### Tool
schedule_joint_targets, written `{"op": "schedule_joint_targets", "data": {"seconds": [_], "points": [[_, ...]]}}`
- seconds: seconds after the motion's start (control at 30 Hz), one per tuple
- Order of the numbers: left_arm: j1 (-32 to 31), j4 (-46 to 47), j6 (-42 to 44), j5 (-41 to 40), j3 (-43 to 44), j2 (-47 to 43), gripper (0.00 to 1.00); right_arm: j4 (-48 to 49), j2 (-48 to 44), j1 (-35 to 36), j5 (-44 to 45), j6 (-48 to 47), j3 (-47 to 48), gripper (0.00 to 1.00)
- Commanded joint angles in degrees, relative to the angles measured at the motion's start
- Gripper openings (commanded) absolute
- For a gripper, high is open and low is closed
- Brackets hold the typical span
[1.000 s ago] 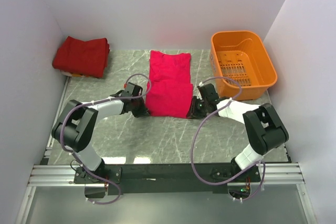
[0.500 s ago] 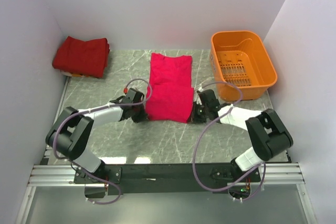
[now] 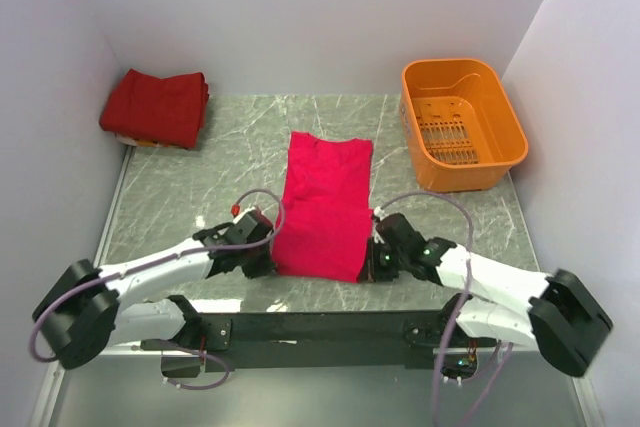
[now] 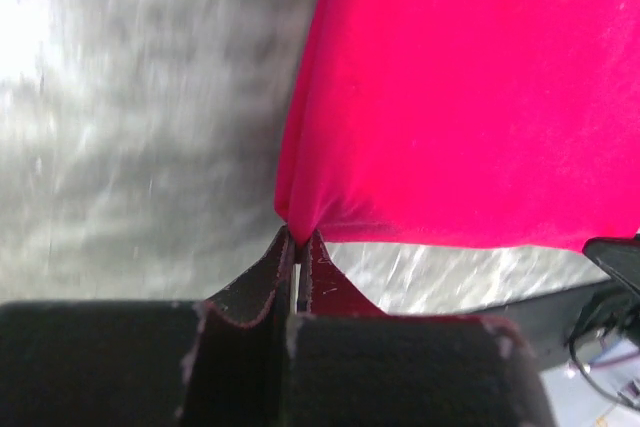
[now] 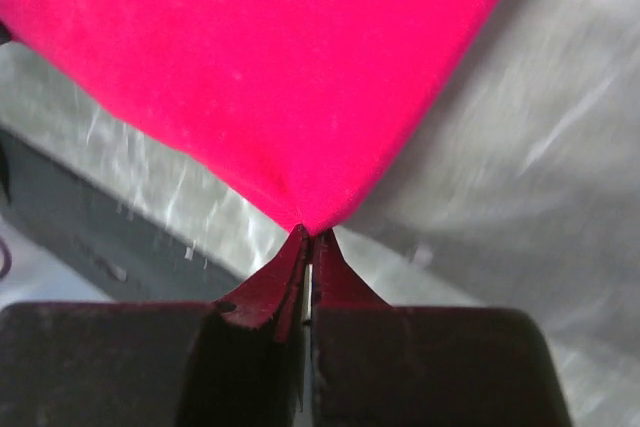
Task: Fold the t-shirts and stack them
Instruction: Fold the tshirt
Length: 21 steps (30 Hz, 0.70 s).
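Top external: crimson shirt (image 3: 325,209) lies flat and lengthwise in the middle of the table (image 3: 190,187), its near hem by the front edge.
Left gripper (image 3: 262,263): pinched tight on the shirt's near left corner; the left wrist view shows cloth bunched at the fingertips.
Right gripper (image 3: 372,261): clamped likewise on the near right corner.
Dark shirts (image 3: 155,107): folded pile, far left corner.
Basket (image 3: 470,172): far right, apart from the shirt.

right claw (image 5: 306,239) | clamped on crimson t-shirt (image 5: 270,57) corner | marble table (image 5: 520,197) beneath
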Motion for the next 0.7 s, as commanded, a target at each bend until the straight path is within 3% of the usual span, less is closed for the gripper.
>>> {"op": "schedule_joint_targets", "data": {"seconds": [0.0, 0.17, 0.3, 0.53, 0.67], "points": [[-2.1, -3.8, -4.2, -0.2, -1.6, -4.2, 0.01, -4.5, -6.1, 2.4, 1.2, 5.6, -1.8, 0.00], [-2.5, -5.5, -3.3, -1.7, 1.4, -9.2, 0.01, -6.6, -11.2, 2.4, 3.5, 5.0, 0.3, 0.00], [-2.5, -7.4, -1.9, -8.9, 6.4, -10.7, 0.01, -12.3, -10.0, 2.2, 11.9, 1.3, 6.8, 0.00], [-2.1, -4.5, 0.8, -18.2, 17.5, -6.1, 0.01, -13.8, -6.4, -2.7, 20.5, -5.5, 17.2, 0.00], [0.1, -3.7, 3.9, -21.3, 24.1, -1.7, 0.01, -11.1, -4.5, -8.3, 17.1, -9.4, 22.7, 0.00]]}}
